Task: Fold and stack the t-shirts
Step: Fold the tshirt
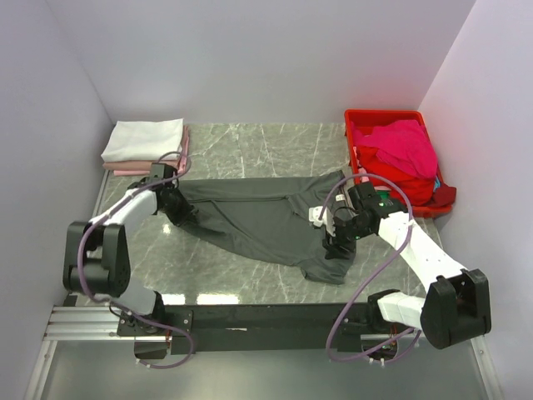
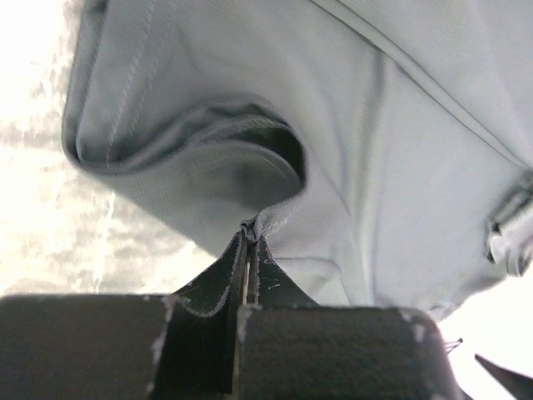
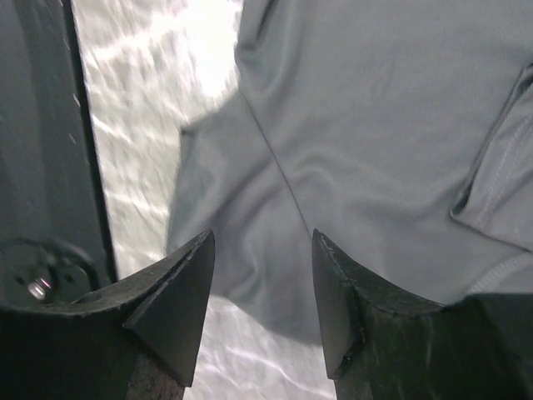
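Note:
A dark charcoal-grey t-shirt [image 1: 266, 218] lies partly spread across the middle of the marble table. My left gripper [image 1: 181, 212] is shut on a pinch of its cloth at its left edge; the left wrist view shows the fabric [image 2: 350, 167] bunched at the closed tips [image 2: 248, 237]. My right gripper [image 1: 333, 242] is open above the shirt's right lower part; the right wrist view shows the grey cloth [image 3: 375, 150] between and beyond the spread fingers [image 3: 262, 250]. Folded white [image 1: 143, 138] and pale pink [image 1: 179, 163] tees are stacked at the back left. Magenta tees [image 1: 406, 148] fill the crate.
A red plastic crate [image 1: 388, 117] stands at the back right, close to my right arm. The folded stack sits near the left wall. White walls enclose the table on three sides. Bare marble [image 1: 250, 146] shows behind the shirt and in front of it.

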`<state>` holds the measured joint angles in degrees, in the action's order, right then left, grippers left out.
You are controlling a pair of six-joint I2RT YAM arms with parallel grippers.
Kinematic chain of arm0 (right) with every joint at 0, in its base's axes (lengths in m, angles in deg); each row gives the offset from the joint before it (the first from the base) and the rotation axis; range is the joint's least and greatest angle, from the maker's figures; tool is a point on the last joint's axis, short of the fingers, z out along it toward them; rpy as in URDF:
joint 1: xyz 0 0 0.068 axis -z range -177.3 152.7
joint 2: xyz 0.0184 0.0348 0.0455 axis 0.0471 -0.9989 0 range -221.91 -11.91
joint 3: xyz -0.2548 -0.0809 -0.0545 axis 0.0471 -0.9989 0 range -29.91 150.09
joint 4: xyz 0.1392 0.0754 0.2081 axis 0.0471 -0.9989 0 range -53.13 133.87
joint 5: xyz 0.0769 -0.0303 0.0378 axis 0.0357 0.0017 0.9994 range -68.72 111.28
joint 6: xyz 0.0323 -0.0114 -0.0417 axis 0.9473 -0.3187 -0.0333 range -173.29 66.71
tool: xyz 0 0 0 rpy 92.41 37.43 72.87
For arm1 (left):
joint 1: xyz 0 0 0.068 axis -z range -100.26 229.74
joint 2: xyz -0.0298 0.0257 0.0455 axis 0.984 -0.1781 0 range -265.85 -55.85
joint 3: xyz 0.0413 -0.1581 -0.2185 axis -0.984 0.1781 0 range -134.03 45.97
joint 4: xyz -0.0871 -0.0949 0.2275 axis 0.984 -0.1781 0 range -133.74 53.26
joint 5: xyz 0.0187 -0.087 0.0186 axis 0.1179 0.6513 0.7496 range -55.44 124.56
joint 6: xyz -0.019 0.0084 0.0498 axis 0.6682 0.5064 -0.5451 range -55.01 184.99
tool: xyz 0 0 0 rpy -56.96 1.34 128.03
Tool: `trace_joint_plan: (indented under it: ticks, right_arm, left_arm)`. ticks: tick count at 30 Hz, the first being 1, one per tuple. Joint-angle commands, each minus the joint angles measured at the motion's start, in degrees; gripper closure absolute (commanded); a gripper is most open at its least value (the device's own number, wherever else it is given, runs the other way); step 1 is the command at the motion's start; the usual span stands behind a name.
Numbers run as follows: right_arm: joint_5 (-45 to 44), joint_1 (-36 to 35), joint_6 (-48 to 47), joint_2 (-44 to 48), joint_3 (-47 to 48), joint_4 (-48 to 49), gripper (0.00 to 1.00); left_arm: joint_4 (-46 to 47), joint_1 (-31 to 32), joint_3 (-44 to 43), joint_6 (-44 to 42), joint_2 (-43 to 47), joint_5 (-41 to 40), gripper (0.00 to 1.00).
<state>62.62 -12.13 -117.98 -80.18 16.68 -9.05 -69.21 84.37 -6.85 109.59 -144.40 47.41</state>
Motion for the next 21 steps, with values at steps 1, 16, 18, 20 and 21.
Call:
trace_joint_plan:
  ticks: [1, 16, 18, 20, 21]
  right_arm:
    - [-4.4, 1.0, -8.1, 2.3, -0.3, -3.9, 0.42]
    - [-11.0, -7.1, -17.2, 2.1, -6.1, -10.5, 0.48]
    - [-11.8, -8.4, -14.1, 2.2, -6.6, -8.8, 0.48]
    - [-13.6, -9.9, -11.0, 1.4, -7.0, -6.0, 0.48]
    - [-14.2, -10.1, -10.1, 1.0, -7.2, -5.0, 0.48]
  left_arm:
    - [-1.9, -0.3, 1.0, -2.1, 7.3, 2.5, 1.0]
    - [-2.7, -2.2, 12.0, -1.8, 21.8, 7.0, 1.0]
    - [-2.7, -2.3, 12.1, -2.0, 21.8, 7.0, 1.0]
    - [-2.4, -2.5, 12.1, -2.0, 21.9, 7.4, 1.0]
    - [-2.3, -2.5, 12.2, -2.1, 21.8, 7.5, 1.0]
